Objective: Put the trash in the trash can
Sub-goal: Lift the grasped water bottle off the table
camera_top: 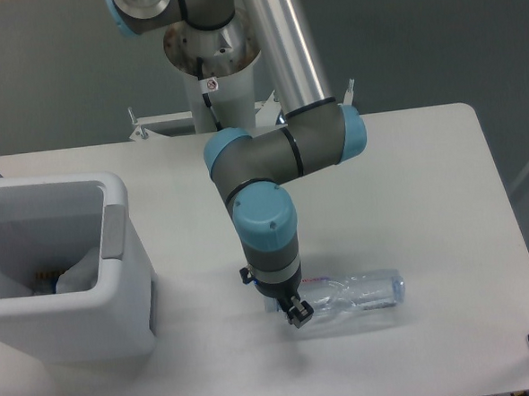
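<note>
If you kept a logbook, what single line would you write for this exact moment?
phase: picking up bottle | hand: at left end of bottle, grip unclear | bottle: on its side, unclear if touching table or lifted | trash can: at left, some contents inside

Nothing readable anywhere. Label on the bottle (351, 294) way too blurry. Same for the small round sticker (211, 84) on the arm's base.

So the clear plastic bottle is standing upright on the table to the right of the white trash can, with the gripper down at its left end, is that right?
Not quite. The camera view shows the bottle on its side, not upright, though whether it is gripped or lifted off the table is unclear. The rest holds: it is right of the white trash can, and the gripper is down at its left end.
</note>
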